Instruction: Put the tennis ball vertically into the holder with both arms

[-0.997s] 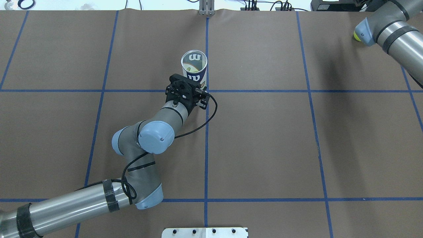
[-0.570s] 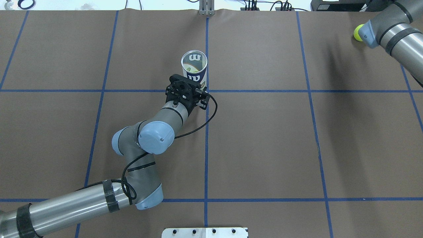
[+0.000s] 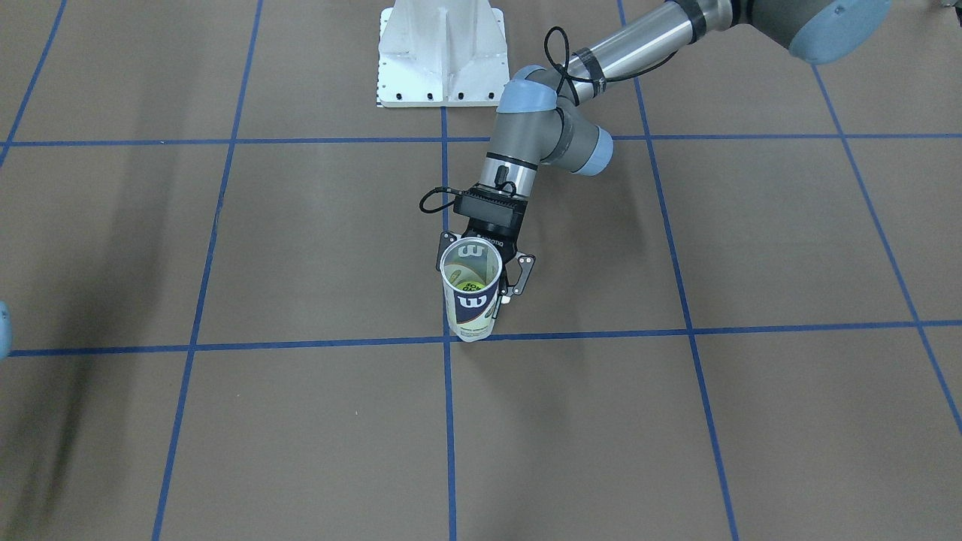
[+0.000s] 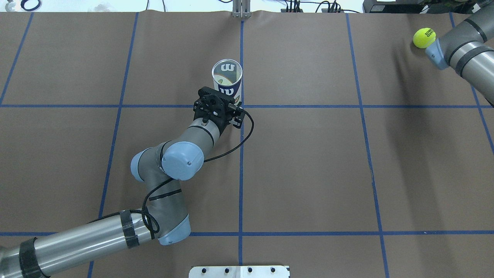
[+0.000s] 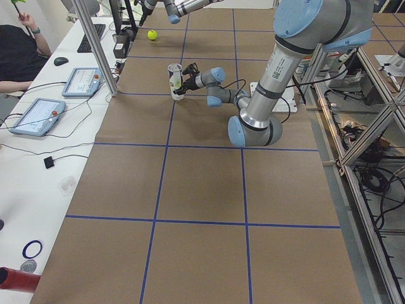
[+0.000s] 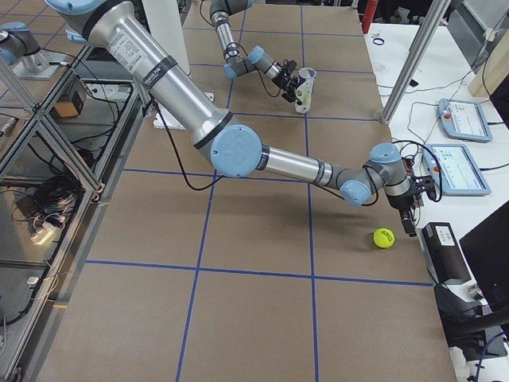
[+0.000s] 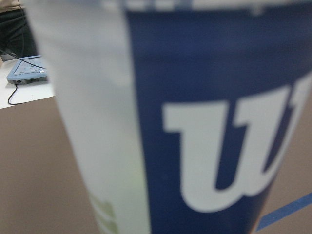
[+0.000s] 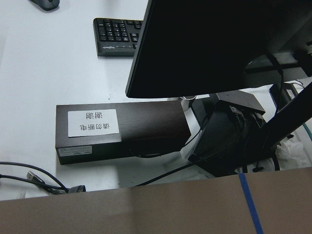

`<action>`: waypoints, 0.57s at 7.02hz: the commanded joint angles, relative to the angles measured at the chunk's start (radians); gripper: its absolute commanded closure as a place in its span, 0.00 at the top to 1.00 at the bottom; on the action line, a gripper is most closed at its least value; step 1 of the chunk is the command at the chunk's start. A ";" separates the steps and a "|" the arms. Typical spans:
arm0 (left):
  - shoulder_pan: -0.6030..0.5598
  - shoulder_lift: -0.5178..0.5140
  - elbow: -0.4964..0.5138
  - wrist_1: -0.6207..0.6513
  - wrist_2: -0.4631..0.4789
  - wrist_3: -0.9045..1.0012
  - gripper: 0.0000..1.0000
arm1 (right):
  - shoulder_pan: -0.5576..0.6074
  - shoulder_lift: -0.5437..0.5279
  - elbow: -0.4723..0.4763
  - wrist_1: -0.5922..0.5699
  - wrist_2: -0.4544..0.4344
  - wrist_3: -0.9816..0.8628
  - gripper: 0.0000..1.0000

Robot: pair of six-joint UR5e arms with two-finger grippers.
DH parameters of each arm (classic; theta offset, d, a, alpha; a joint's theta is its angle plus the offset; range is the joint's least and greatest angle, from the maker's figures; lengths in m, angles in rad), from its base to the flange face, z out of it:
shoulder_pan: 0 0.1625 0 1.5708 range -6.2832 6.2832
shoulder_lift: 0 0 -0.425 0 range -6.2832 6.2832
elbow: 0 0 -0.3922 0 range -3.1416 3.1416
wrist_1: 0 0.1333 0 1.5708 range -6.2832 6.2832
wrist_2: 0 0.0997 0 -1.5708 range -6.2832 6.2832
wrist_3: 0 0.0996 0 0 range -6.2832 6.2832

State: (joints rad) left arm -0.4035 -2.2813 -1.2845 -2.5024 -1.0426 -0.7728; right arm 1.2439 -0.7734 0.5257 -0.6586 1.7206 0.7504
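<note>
The holder (image 4: 227, 77), a clear can with a navy "W" label, stands upright near the table's middle. It also shows in the front view (image 3: 471, 293) and fills the left wrist view (image 7: 195, 122). My left gripper (image 3: 485, 272) has a finger on each side of the can and is shut on it. The tennis ball (image 4: 424, 37) lies on the table at the far right corner, free of any grip. In the right side view my right gripper (image 6: 409, 216) hangs just beside the ball (image 6: 384, 237). It is open.
The white pedestal (image 3: 440, 52) stands at the robot's base. Just past the table edge near the ball are a dark box (image 8: 122, 131), a monitor (image 8: 219, 44) and a keyboard (image 8: 117, 29). Tablets (image 6: 461, 119) lie on the side desk.
The right arm has drawn back to the right, uncovering the ball in the overhead view. The left arm and the holder have not moved.
</note>
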 commanded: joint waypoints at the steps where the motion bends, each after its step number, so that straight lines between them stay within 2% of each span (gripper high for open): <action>1: -0.001 0.000 -0.013 0.000 0.000 0.021 0.76 | -0.021 -0.004 -0.006 0.005 0.005 0.010 0.99; 4: 0.000 0.000 -0.013 0.000 -0.001 0.021 0.77 | -0.069 -0.032 -0.012 0.005 -0.002 0.021 0.99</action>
State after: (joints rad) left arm -0.4043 -2.2810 -1.2972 -2.5020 -1.0430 -0.7520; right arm 1.1919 -0.7920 0.5178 -0.6535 1.7226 0.7698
